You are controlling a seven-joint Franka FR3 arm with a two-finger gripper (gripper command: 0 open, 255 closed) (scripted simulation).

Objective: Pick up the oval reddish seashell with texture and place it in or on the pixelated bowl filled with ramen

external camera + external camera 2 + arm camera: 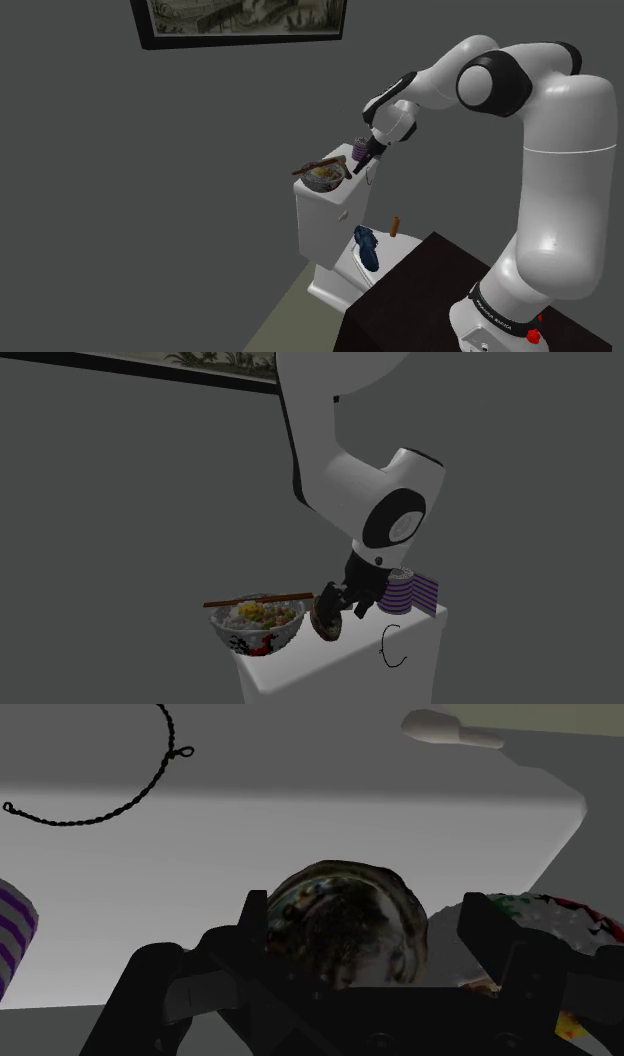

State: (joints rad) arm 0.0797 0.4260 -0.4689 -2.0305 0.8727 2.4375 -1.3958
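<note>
Over the white toilet tank (330, 664), open jaws surround a dark seashell (345, 929) beside the ramen bowl (252, 640).

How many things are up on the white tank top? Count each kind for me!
Bowl of ramen with chopsticks: 1
Seashell, between the open jaws: 1
Purple-striped thing: 1
Black cord loop: 1
Total: 4

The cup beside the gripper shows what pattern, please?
The cup has purple and white stripes, clearest in second exterior view.
</note>
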